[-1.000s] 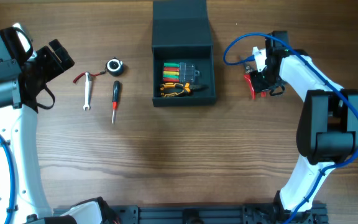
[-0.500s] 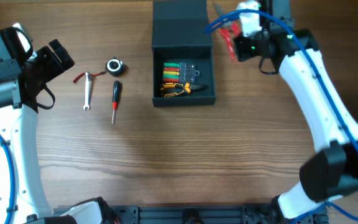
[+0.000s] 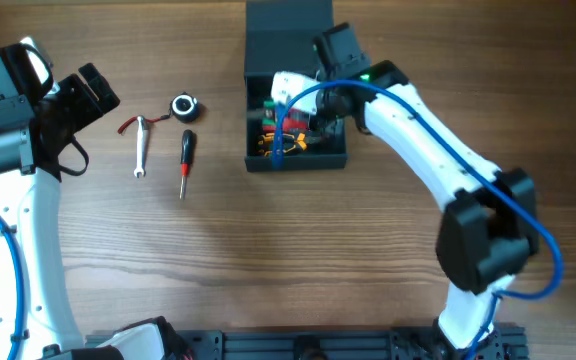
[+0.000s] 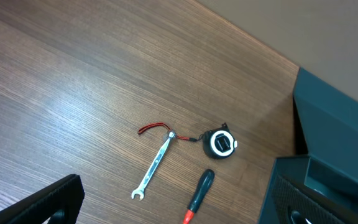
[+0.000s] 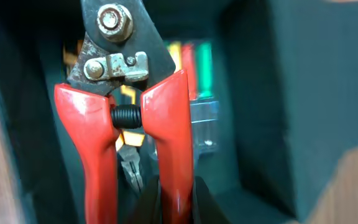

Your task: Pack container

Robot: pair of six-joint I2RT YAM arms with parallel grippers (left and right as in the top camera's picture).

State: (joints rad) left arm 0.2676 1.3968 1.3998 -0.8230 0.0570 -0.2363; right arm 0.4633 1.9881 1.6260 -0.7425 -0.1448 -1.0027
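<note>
Holding red-handled cutters [image 5: 165, 130] over the open container [image 3: 296, 161], the right gripper [image 5: 170, 203] had its jaws pinched on them.
Left gripper [image 3: 96, 97]: jaws were spread; wrench [image 3: 140, 147], screwdriver [image 3: 185, 160], tape measure [image 3: 184, 107] lay on the surface [image 3: 268, 260].

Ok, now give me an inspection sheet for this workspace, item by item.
Surface: wooden table, no spills seen.
Job's things: container open, lid folded back; bit set and yellow-handled pliers inside; red-handled cutters held over the opening.
Clutter: wrench, screwdriver and tape measure lie loose left of the container.
Grippers: left gripper open and empty, off to the left; right gripper shut on the cutters.
Cables: blue cable from the right arm loops over the container.
Surroundings: dark rail along the near edge; otherwise nothing seen.
</note>
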